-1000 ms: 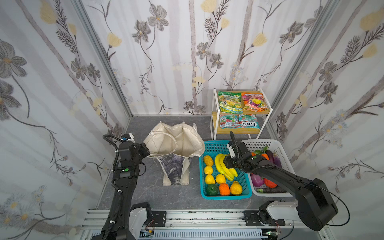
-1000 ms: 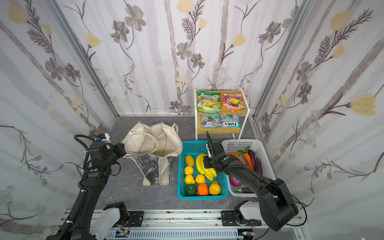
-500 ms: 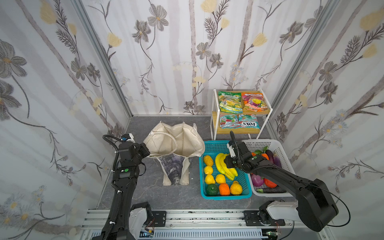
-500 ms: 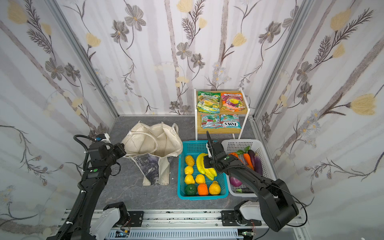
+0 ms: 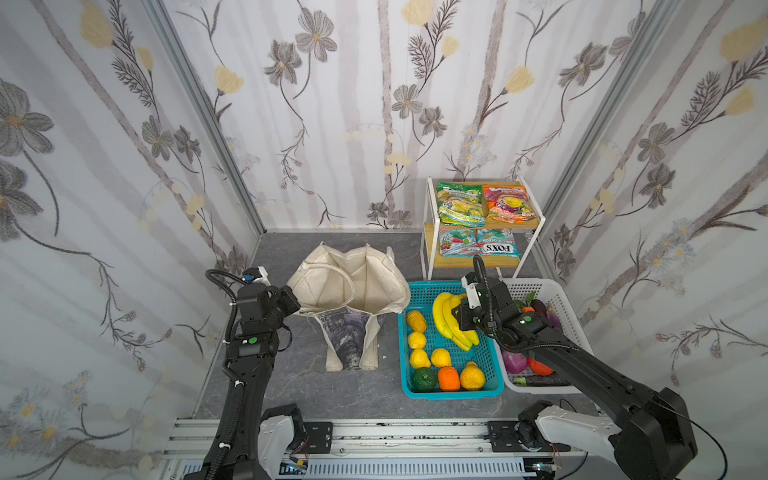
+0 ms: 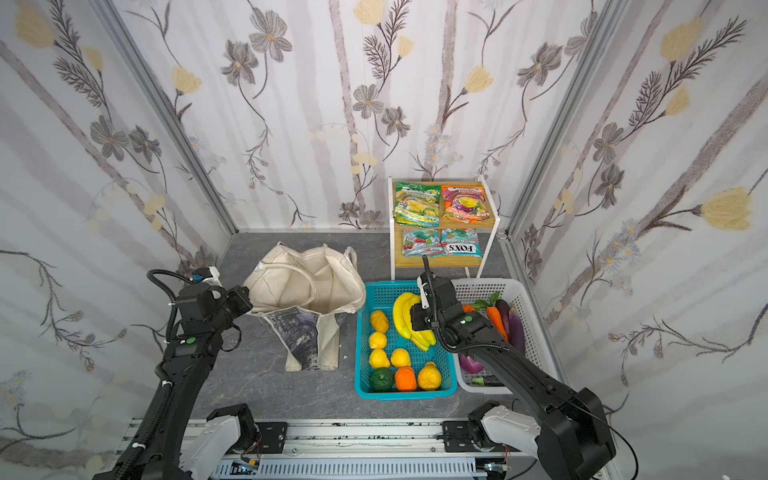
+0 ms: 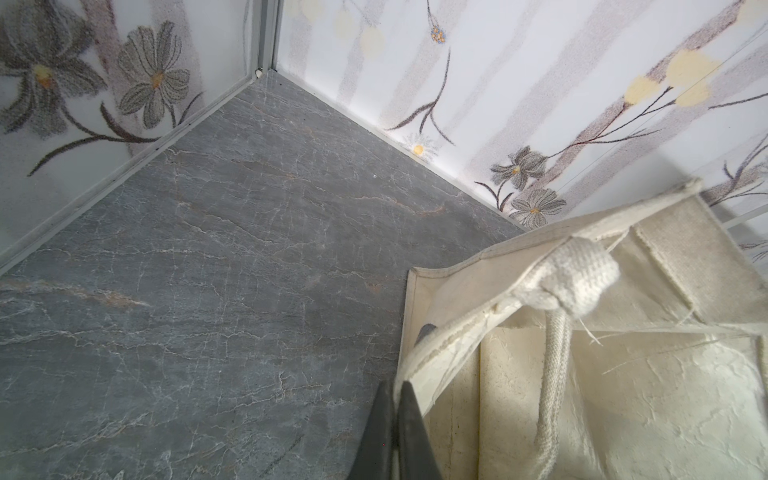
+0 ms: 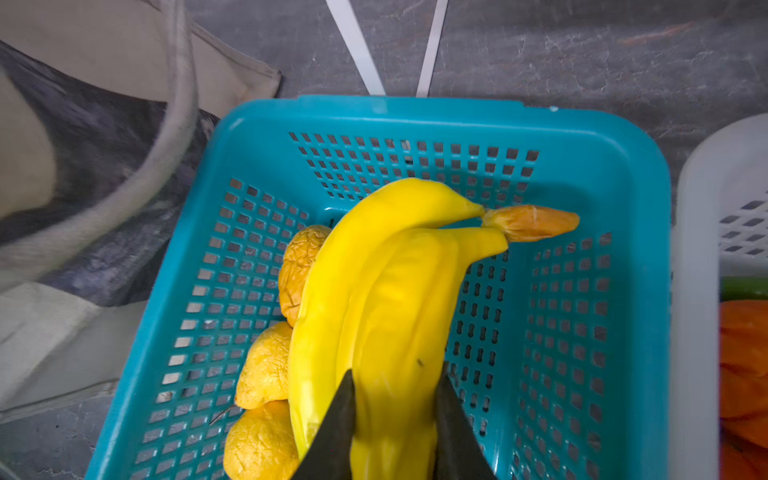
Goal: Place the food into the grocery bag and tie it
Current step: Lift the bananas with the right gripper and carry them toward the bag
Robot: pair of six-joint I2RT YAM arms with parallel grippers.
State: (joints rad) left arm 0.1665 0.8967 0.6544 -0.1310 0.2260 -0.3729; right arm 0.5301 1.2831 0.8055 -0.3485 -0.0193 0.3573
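R end effector [image 8: 395, 374] tighter on bananas [image 8: 374, 270]

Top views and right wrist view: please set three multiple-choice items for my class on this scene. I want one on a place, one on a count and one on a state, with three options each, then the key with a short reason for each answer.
1. In both top views, where does the grocery bag stand relative to the teal basket?
A. to its left
B. inside it
C. to its right

2. How many candy packets lie on the rack?
A. two
B. four
C. six

3. What is the right gripper doing?
A. open above the grocery bag
B. shut on the banana bunch
C. shut on a candy packet

Key:
1 A: the bag stands left of the basket's left rim.
2 B: there are two packets on each shelf.
3 B: the wrist view shows the jaws closed on a banana from both sides.
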